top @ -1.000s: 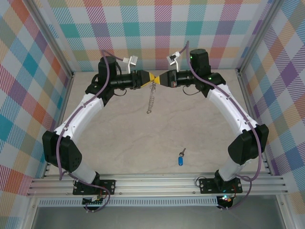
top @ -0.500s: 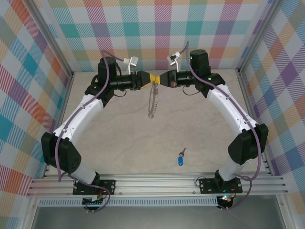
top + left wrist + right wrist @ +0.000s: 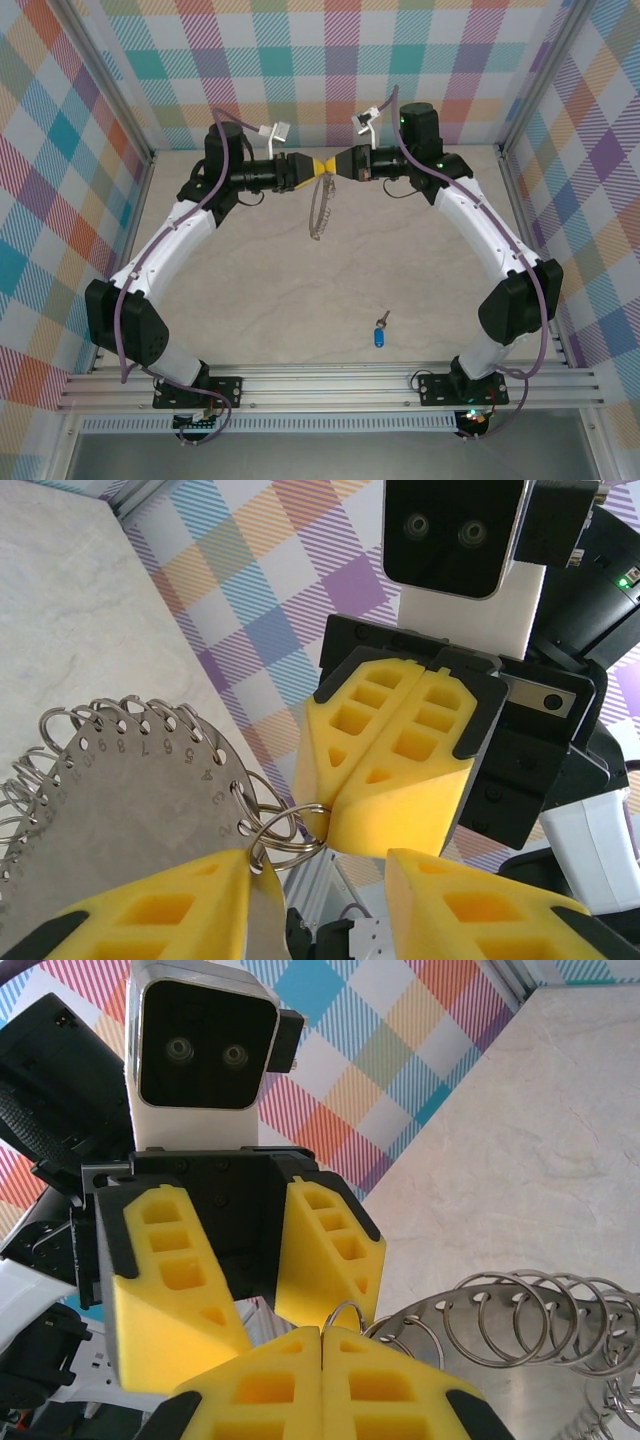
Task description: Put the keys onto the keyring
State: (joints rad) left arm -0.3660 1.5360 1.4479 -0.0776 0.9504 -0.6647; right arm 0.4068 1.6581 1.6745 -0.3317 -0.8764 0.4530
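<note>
R gripper (image 3: 337,165) pinches a keyring (image 3: 319,212) loop, hoop dangling. L gripper (image 3: 318,166) jaws apart, holding nothing. Blue key (image 3: 379,335) on table (image 3: 250,285), well nearer, R-arm side, shank pointing far.

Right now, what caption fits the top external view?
Right tool pinches keyring aloft, left tool open beside it; blue key lies on table.

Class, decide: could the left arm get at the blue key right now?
Probably yes. The left gripper is open, the right gripper holds the keyring, and bare table lies between it and the blue key.
</note>
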